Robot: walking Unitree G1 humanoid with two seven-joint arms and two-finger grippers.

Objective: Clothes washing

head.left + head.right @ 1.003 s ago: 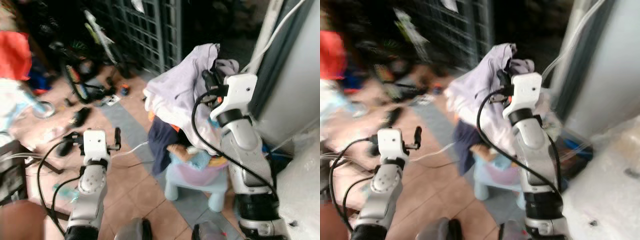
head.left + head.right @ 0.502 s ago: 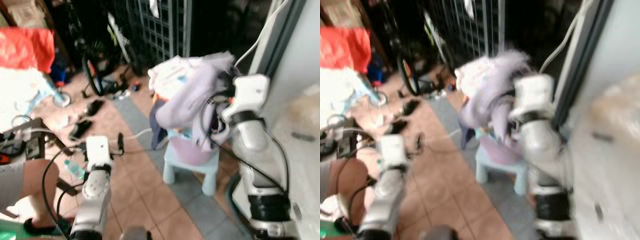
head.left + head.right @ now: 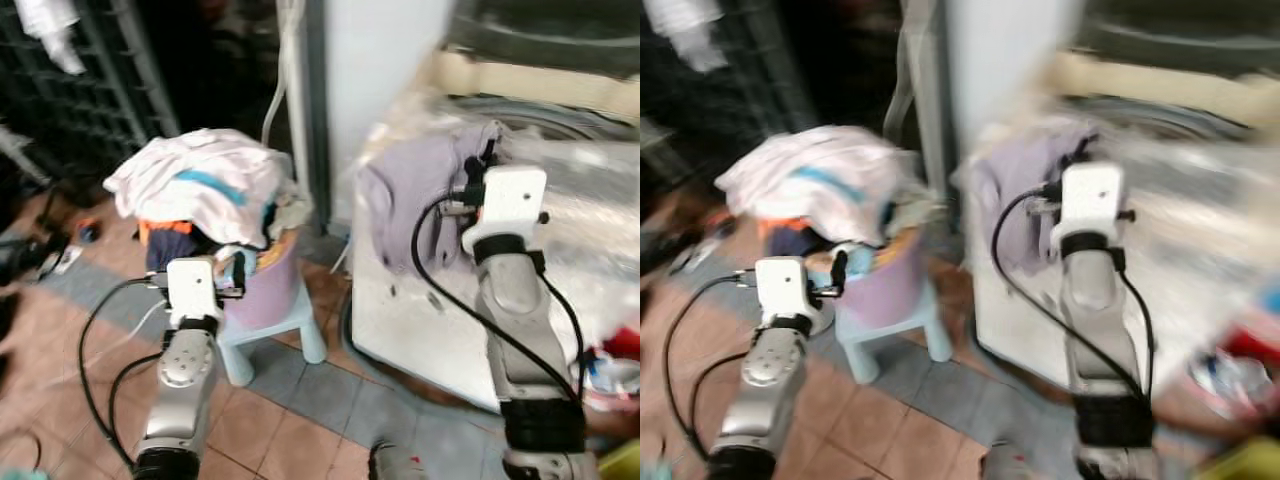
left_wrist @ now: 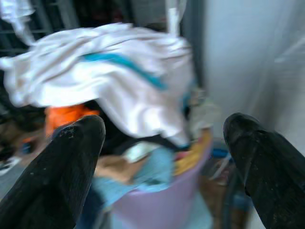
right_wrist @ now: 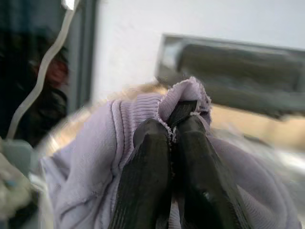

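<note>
My right gripper [image 5: 174, 138] is shut on a lilac garment [image 3: 410, 195], which hangs from it over the front corner of the white washing machine [image 3: 410, 320]. The fingers [image 5: 147, 157] pinch a fold of the lilac cloth [image 5: 95, 162]. A purple laundry basket [image 3: 265, 290] heaped with clothes, a white piece [image 3: 200, 180] on top, stands on a pale blue stool [image 3: 290, 345] to the left of the machine. My left gripper [image 3: 240, 272] is held open just in front of the basket, with its fingers [image 4: 71, 162] apart and the heap [image 4: 109, 90] beyond them.
A white hose [image 3: 280, 70] runs down the wall between basket and washer. A dark metal grille [image 3: 80, 90] stands at the back left. Red and blue items [image 3: 610, 360] lie on the floor at the right. The floor is brown tile [image 3: 290, 440].
The camera has swung right, bringing the washing machine into view. My right gripper has carried the lilac garment from above the basket over to the washer. The left gripper stays open.
</note>
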